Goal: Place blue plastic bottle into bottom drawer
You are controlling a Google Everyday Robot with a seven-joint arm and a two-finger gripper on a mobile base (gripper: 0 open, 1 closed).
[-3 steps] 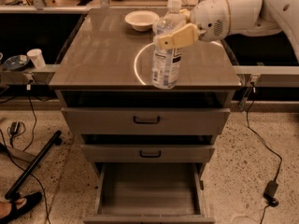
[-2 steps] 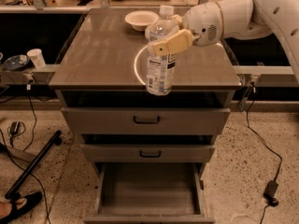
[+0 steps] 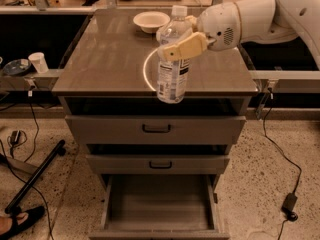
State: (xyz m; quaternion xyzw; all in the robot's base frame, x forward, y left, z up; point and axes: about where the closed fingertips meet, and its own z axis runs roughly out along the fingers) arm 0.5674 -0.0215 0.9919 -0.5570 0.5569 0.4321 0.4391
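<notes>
Carried slightly forward and leftward since a second ago, staying over the front edge of the cabinet top (image 3: 100, 59), with hardly any further shift in the last stretch. Holds the blue plastic bottle (image 3: 170, 81) in the pincer (image 3: 170, 46), shut around its upper body, with one pale finger (image 3: 186, 45) across the front and the other hidden behind. Hangs it upright, cap up, base seemingly clear of the surface, over the front lip. Leaves a white bowl (image 3: 151, 20) behind the pincer, on the top. Has the bottom drawer (image 3: 160, 204) well below the pincer and standing open, with two shallower drawers (image 3: 156, 128) between, seemingly a little out. Looks to be mid-carry: grasp made, placing not yet done. Calls next for coming further forward past those two drawer fronts, then lowering straight down into the open drawer before letting go. Risks clipping the upper fronts if lowered too soon.
</notes>
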